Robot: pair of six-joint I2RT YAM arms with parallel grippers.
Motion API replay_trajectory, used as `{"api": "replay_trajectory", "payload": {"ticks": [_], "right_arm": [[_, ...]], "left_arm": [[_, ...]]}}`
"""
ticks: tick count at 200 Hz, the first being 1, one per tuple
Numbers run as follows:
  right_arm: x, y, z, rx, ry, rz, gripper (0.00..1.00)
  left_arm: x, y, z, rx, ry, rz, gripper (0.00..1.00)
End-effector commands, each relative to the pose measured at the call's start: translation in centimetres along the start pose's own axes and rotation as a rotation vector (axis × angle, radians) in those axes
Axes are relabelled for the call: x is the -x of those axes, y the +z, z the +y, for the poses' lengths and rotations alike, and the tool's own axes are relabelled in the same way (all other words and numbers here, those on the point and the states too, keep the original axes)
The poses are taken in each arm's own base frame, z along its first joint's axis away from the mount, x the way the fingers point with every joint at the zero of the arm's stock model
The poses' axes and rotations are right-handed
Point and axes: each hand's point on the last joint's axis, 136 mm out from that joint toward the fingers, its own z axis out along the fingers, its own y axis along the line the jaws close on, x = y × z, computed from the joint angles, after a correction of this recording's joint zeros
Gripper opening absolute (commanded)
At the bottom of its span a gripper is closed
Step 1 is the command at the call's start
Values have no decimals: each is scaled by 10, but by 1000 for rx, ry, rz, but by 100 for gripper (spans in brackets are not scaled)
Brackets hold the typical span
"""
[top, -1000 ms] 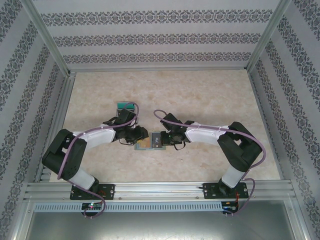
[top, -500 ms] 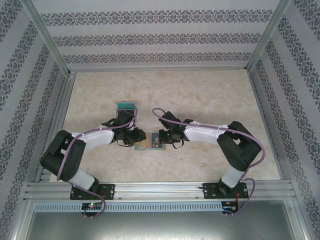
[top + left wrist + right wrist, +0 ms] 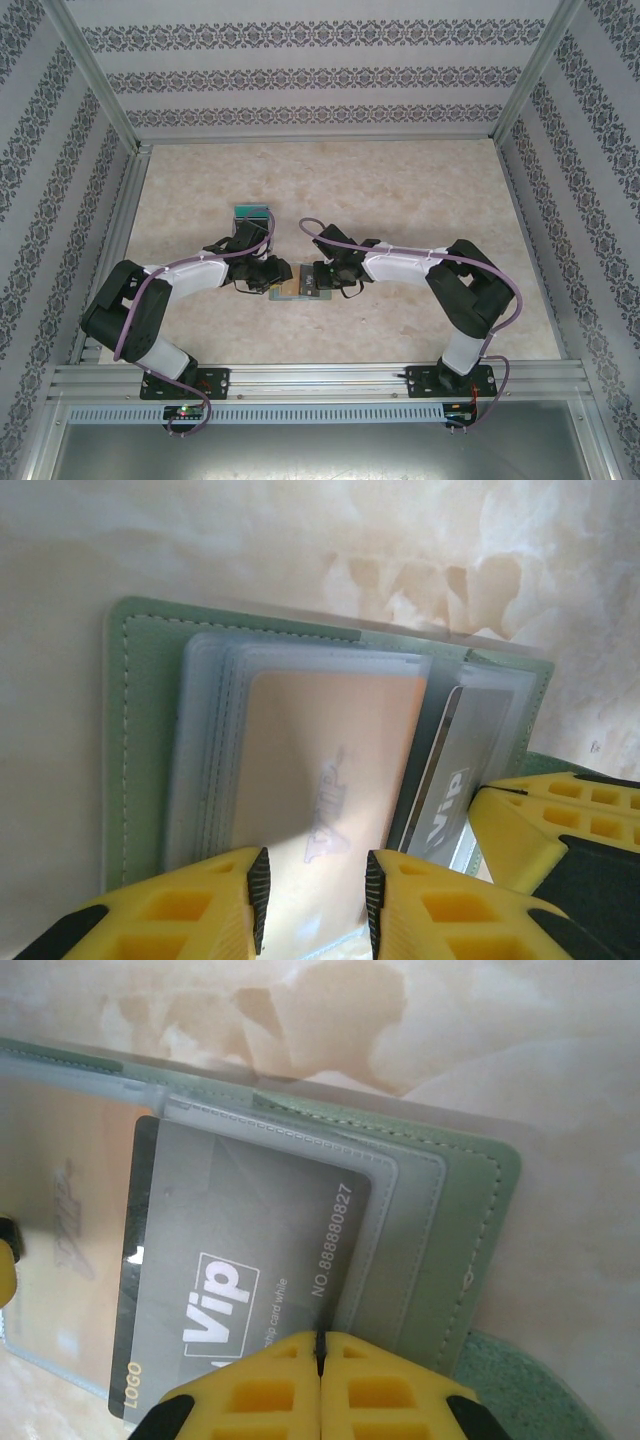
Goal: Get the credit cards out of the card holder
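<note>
The grey-green card holder (image 3: 299, 288) lies open on the table between both grippers. In the left wrist view its clear sleeves hold a tan card (image 3: 320, 770) and a dark grey VIP card (image 3: 450, 785). My left gripper (image 3: 316, 880) hovers open over the tan card's near edge, and the card's face shows between the pads. My right gripper (image 3: 320, 1338) is shut, its tips set on the near edge of the grey VIP card (image 3: 240, 1260), which sticks partly out of its sleeve. A teal card (image 3: 252, 213) lies on the table behind the left arm.
The table (image 3: 400, 190) is pale marble-patterned, fenced by aluminium rails and patterned walls. Both wrists (image 3: 262, 268) (image 3: 340, 268) crowd the holder from either side. A green textured patch (image 3: 520, 1385) shows beside the holder's right edge.
The right arm has edged left, carrying its shut gripper slightly further over the holder's right half. The left arm and the holder have stayed put.
</note>
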Motion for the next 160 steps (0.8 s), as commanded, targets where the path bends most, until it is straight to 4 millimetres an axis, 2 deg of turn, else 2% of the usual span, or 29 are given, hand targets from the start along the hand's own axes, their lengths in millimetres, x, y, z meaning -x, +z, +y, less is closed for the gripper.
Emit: {"api": "replay_trajectory", "payload": {"ticks": [1,48,89,114,142,160], "right_arm": [[-5,7,3,-1,-15,32,8],[-5,7,3,-7,-14,31,8],[-3,7,0,-19,-14,22,9],[-1,7,1,-18,-17,20,9],[-1,7,0,-20,-17,17,9],[1,7,0,-21,-19,15,9]], "left_arm": [[-8,5,15,30,-21,34,35],[-3,-4,4,10,2,17,36],[6,-18,-27,-97,37,-18,36],[5,-13,-39,-178,28,3,35],[3,-2,-36,-185,13,21,33],[2,3,-37,-196,8,34,27]]}}
